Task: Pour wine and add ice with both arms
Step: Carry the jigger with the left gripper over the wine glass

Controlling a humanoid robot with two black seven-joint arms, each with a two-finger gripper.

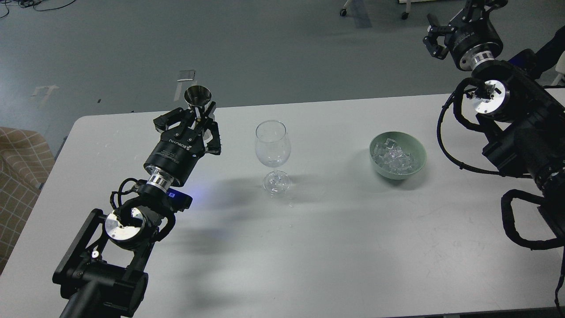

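Black and jointed, with silver round caps and looping cables, the left arm rises from the bottom left over the white table, ending left of the glass. Its gripper has its fingers closed around the narrow stem of a shiny metal cup, a cone flaring to a round open mouth, held upright just left of the glass. That glass is clear, stemmed, round-bowled, standing upright on its foot; no wine is in it. Right of the glass sits a smooth pale green bowl, filled with ice in small glassy chunks. Well right of the glass and above it, the right arm bends up past the table's far edge; its gripper hangs over the grey floor, fingers wide open, holding nothing.
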